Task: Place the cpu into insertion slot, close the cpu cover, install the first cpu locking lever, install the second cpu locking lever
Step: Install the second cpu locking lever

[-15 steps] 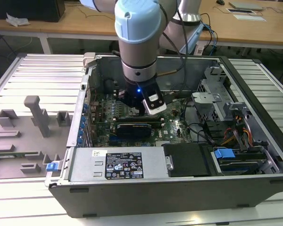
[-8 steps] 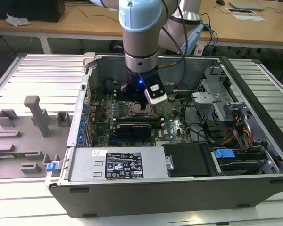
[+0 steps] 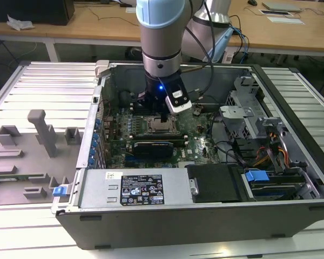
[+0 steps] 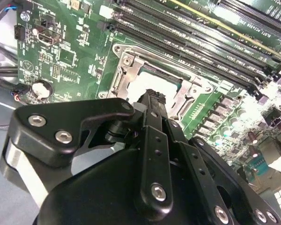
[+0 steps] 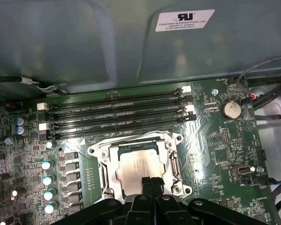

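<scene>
Gripper (image 5: 150, 180) fingers pressed together, nothing between them — matte black, blocky links with silver screw heads, tips hovering just over the near edge of the cpu (image 5: 139, 166), in the first wrist view. Same closed black fingers in the second wrist view, gripper (image 4: 153, 96) tip right above the pale chip. Cpu is a flat square with a dull silver-beige metal top, seated inside the insertion slot (image 5: 105, 164), lying level. Cpu cover (image 5: 136, 140) — thin shiny stamped-metal frame with a big square window — lies down flat around the chip, the chip showing through the window; silvery tabs and screws at its corners. Socket sits on the glossy green motherboard (image 5: 210, 154), roughly mid-board, just beside four long narrow black memory slots (image 5: 117, 112) with white end clips. Round silver coin battery (image 5: 231, 109) near the board's edge, well apart from the socket. Row of small cylindrical capacitors (image 5: 47, 180) with bright tops along the socket's other side. In the exterior view the grey-and-pale-blue arm (image 3: 161, 38) comes straight down into the open black computer case (image 3: 205, 210), gripper (image 3: 166, 116) over the socket at the board's middle; a long black card (image 3: 151, 148) lies just beside the socket toward the case's front edge. Case rests on a ribbed aluminium worktop (image 3: 38, 81).
</scene>
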